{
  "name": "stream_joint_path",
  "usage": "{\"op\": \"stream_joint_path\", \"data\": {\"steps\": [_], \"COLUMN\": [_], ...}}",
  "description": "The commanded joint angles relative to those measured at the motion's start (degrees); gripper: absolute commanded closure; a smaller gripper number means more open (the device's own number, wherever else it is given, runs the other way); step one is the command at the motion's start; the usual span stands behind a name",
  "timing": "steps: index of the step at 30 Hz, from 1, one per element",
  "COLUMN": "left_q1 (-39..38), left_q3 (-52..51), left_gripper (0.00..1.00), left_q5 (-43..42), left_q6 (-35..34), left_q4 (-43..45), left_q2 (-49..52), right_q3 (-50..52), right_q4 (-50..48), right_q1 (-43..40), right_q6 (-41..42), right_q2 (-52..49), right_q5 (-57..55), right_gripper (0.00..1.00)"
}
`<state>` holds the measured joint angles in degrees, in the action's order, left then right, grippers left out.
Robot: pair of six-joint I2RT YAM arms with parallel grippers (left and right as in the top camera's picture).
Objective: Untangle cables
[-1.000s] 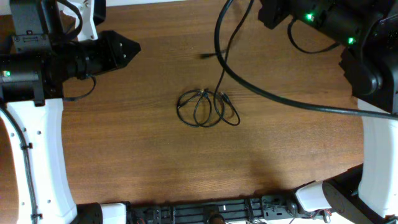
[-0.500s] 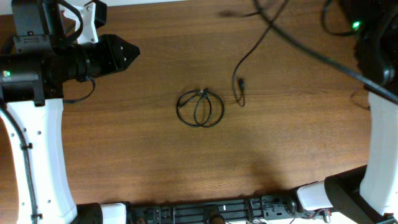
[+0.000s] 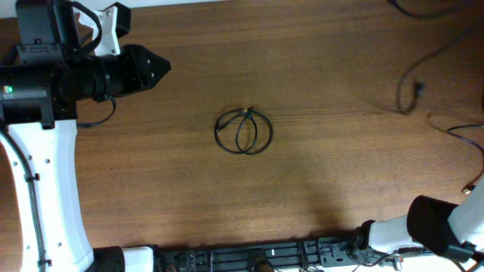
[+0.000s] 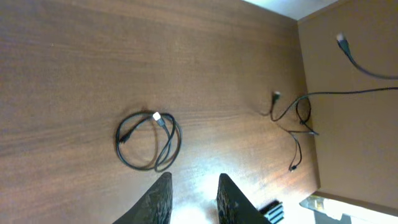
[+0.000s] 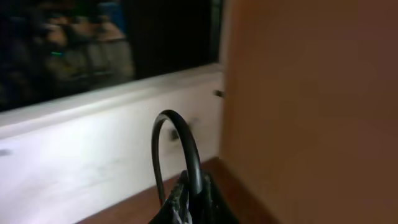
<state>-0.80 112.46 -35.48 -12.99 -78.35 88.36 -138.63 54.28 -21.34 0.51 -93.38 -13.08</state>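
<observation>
A small coil of thin black cable [image 3: 243, 132] lies in loose loops at the table's middle. In the left wrist view the coil [image 4: 149, 142] shows a pale plug at its top. My left gripper [image 3: 166, 66] hovers far to the coil's upper left, open and empty, with its fingertips [image 4: 166, 180] apart. A second thin cable [image 3: 417, 89] dangles at the right, plug end down. My right gripper [image 5: 193, 186] is out of the overhead view. It is shut on a black cable loop [image 5: 186, 149], held high.
In the left wrist view the table's right edge [image 4: 308, 124] has thin cable ends [image 4: 298, 115] trailing over it. The right arm's base [image 3: 431, 227] stands at the front right. Loose cables [image 3: 461, 132] hang at the right edge.
My right gripper has pulled one cable off the coil, up and to the right, and has left the overhead view. The remaining coil stayed put. The left arm has not moved.
</observation>
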Motion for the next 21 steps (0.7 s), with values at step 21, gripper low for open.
{"op": "stream_joint_path", "data": {"steps": [21], "left_q1": [0.04], "left_q3": [1.09], "left_gripper": [0.76], "left_q5": [0.35], "left_q6": [1.11], "left_q4": [-1.01], "left_q2": [-1.33], "right_q3": [3.1], "right_q4": [5.88], "right_q1": [-28.48], "right_q6": [8.57], "right_q2": [-12.02], "right_q5": [-1.99], "right_gripper": [0.89]}}
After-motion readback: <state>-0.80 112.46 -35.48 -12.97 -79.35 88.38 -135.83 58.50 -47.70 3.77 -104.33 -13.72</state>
